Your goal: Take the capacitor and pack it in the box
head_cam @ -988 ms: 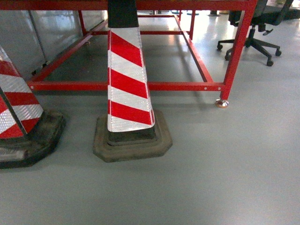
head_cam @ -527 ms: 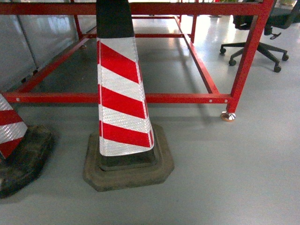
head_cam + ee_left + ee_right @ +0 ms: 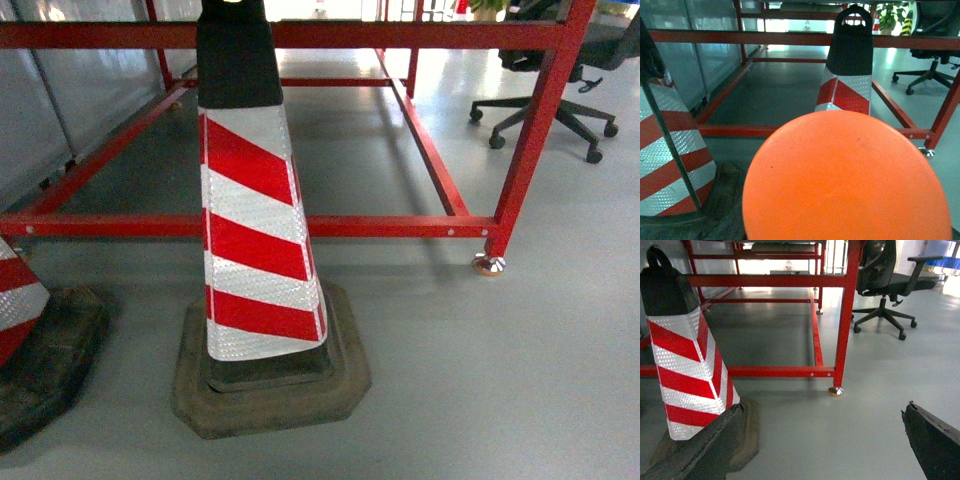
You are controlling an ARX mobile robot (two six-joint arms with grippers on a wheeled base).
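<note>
Item: capacitor (image 3: 847, 177). An orange disc fills the lower part of the left wrist view, pressed close under that camera; likely the cylinder's flat end seen head-on. Its side is hidden. Left pincer: fingers not visible, so I cannot tell how it stands, though the disc's place suggests it is carried there.

Handling, by judgement: smooth hard plastic, stiff, probably light, a little slippery. Best taken across the round side near mid-height, fingers square to the axis, so it cannot roll or tip.

Item: right pincer (image 3: 812, 440). Two dark fingers (image 3: 705, 447) spread wide at the frame's bottom corners, nothing between them.

Item: box. In none of the views.

Surroundings: grey floor (image 3: 500, 400); red-and-white striped cone (image 3: 255, 240) on a dark rubber base; a second cone (image 3: 20, 300) at the left edge; red steel frame (image 3: 400, 226) behind; office chair (image 3: 560, 100) at far right. No bench top visible.
</note>
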